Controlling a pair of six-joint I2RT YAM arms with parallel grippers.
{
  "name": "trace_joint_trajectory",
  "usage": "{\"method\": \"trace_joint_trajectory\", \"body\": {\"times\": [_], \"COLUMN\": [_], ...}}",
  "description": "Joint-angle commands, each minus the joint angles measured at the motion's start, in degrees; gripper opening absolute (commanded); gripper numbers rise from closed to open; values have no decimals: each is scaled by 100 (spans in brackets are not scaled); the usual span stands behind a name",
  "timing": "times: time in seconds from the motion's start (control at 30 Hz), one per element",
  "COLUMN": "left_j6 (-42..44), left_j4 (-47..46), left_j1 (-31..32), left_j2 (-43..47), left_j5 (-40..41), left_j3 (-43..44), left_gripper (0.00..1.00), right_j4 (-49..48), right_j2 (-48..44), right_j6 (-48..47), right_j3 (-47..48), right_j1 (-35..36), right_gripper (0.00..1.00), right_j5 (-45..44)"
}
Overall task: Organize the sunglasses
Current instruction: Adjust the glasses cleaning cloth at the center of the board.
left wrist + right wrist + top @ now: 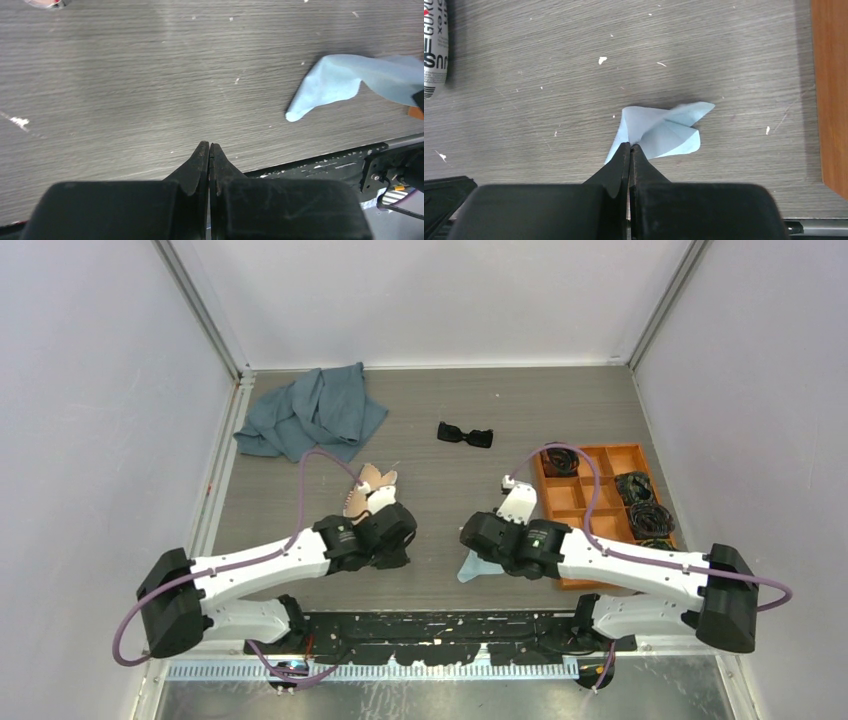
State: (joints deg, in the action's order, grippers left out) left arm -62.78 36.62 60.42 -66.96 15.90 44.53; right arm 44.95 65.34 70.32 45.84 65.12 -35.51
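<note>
Pale walls box in a grey wood-grain counter. The sunglasses lie on open surface toward its far side, long axis running roughly left to right, well apart from the grey cloth and the orange tray. They lie beyond both arms. The right end effector looks slightly nearer than the left end effector. Each has its fingers pressed together; the right one pinches the light blue cloth, and the left one seems to grip nothing.
</note>
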Motion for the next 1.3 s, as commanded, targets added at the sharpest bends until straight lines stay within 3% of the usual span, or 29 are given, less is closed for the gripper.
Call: {"method": "trace_joint_trajectory", "body": {"times": [0.0,0.17,0.33,0.5,0.67,0.97,1.03,1.13,1.27], "left_j6": [480,626,956,1222,1329,1339,1339,1335,1244], "left_j4": [-319,-126,270,885,902,281,144,-20,-173], "left_j1": [-95,-516,-1017,-1194,-1226,-1226,-1226,-1218,-1159], "left_j2": [-171,113,659,944,1043,406,237,-51,-355], "left_j5": [-166,-281,-247,51,26,-818,-950,-1116,-1267], "left_j3": [463,452,606,1061,1036,645,589,540,561], "left_gripper": [0,0,0,0,0,0,0,0,0], "right_j4": [-404,-737,-990,-1122,-1442,-1732,-1592,-1172,-635], "right_j2": [167,522,1130,1378,1069,136,-111,-296,-587], "right_j6": [-598,-1148,-2042,-2092,-1318,-8,24,-9,-48], "right_j3": [533,1105,2277,2800,1498,-1224,-1486,-1525,-1312], "right_j1": [-42,-313,-869,-1023,-1072,-1080,-1073,-1079,-1074], "right_gripper": [0,0,0,0,0,0,10,35,43], "right_j5": [20,284,535,787,958,1559,1640,1618,1263]}}
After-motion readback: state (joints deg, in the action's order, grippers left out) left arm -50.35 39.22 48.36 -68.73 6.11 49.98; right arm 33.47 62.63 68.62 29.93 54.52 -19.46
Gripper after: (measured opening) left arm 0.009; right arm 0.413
